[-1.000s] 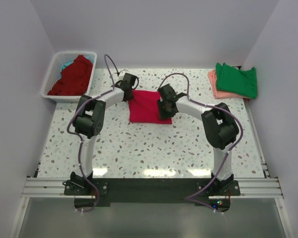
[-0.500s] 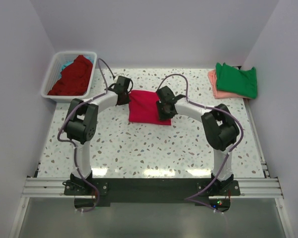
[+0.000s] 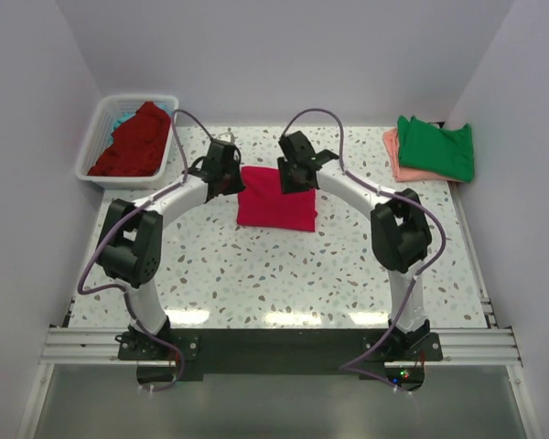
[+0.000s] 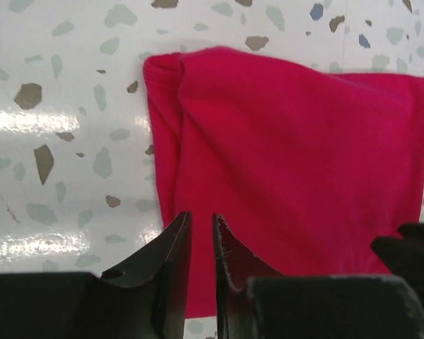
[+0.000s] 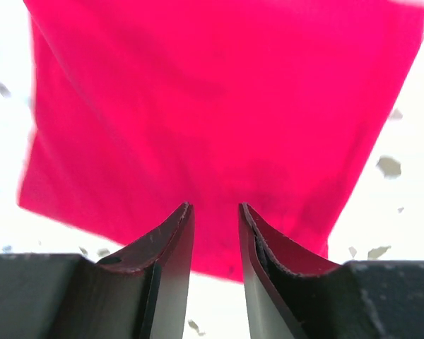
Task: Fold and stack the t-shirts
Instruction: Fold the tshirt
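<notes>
A bright crimson-pink t-shirt (image 3: 276, 201) lies folded into a flat rectangle on the speckled table, apart from both stacks. My left gripper (image 3: 229, 179) hovers at its left edge, jaws a narrow gap apart and empty; in the left wrist view the gripper (image 4: 201, 220) is over the shirt (image 4: 290, 148). My right gripper (image 3: 293, 176) hovers over the shirt's far edge, jaws slightly apart and empty; in the right wrist view the gripper (image 5: 213, 208) is above the shirt (image 5: 219, 106). A green shirt (image 3: 436, 146) lies folded on a salmon-pink one (image 3: 395, 161) at the far right.
A white slatted basket (image 3: 93, 151) at the far left holds a crumpled dark red shirt (image 3: 133, 137) with a bit of teal cloth (image 3: 121, 119) under it. Walls close the table on three sides. The right gripper's dark body (image 4: 410, 247) shows in the left wrist view.
Both grippers have lifted, and the right one has drawn back toward the shirt's far edge. The left arm's elbow swung out to the left. The crimson-pink shirt stays flat.
</notes>
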You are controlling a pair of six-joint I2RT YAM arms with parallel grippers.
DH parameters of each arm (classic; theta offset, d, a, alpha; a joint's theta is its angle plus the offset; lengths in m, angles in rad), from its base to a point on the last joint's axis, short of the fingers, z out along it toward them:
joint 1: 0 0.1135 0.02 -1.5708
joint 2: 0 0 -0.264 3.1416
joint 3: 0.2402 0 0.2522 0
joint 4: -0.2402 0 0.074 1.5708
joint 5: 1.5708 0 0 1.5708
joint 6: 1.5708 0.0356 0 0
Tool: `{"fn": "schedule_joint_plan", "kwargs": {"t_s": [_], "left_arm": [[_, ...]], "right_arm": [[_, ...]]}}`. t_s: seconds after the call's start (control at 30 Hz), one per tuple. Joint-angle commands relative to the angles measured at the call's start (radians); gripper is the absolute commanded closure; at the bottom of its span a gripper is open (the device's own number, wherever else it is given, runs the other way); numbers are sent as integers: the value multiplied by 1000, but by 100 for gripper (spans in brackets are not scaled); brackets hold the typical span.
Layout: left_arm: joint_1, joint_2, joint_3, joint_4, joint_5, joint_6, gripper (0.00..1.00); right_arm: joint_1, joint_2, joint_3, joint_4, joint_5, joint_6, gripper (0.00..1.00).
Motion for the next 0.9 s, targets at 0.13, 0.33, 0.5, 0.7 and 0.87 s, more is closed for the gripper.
{"fn": "schedule_joint_plan", "kwargs": {"t_s": [0.13,0.33,0.5,0.7,0.87], "left_arm": [[-84,2,-22,24,34,-2,77],[-99,36,-39,7,-26,2,78],[-110,78,-85,-15,-108,8,78],[-125,129,-133,-82,-155,10,79],[-134,140,-161,-125,-172,-9,79]], "right_arm": [[-75,188,302,-84,43,-14,63],[-110,305,422,-95,37,-20,63],[-150,376,474,-74,9,-8,64],[-183,440,539,-85,10,3,64],[-205,452,562,-88,9,3,63]]}}
